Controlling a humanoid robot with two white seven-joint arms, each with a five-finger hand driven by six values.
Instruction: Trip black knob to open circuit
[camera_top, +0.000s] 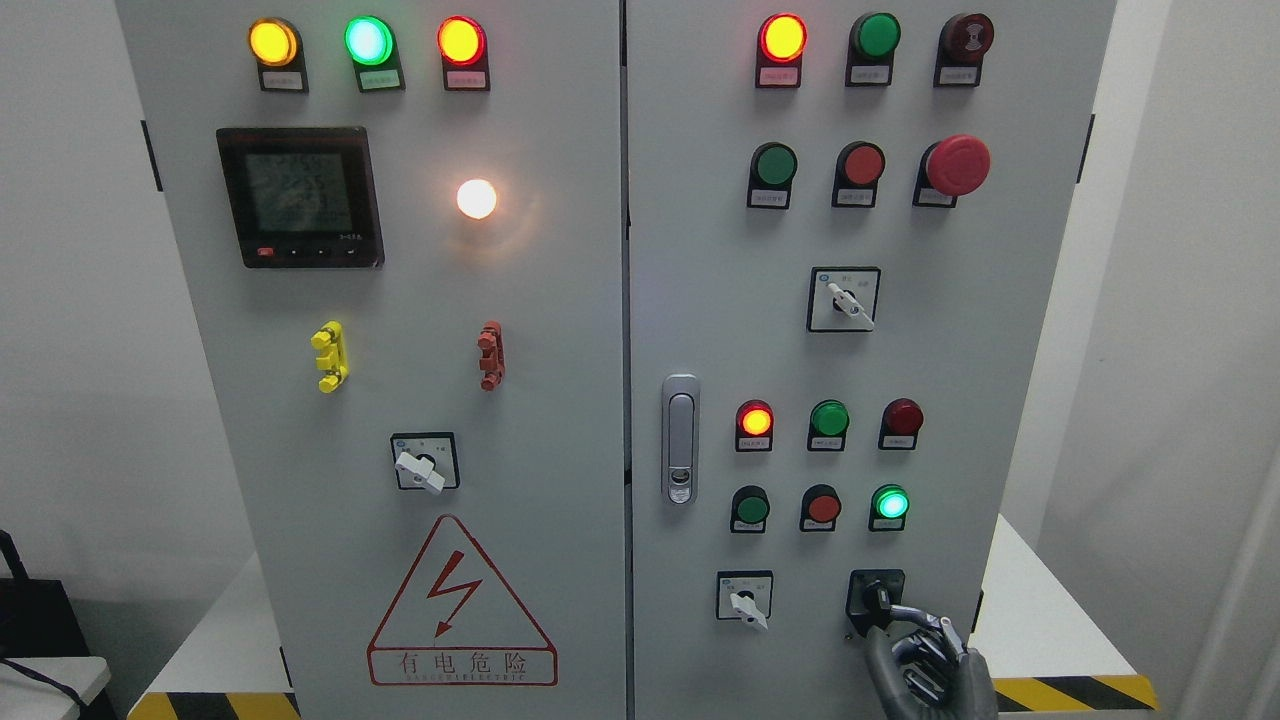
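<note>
right robot hand | fingertips touching black knob, firm grip unclear | knob seemingly not yet turned | trip pending

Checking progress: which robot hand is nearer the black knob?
Right. The right robot hand is at the black knob, fingertips touching it from below; the left isn't in view.
</note>
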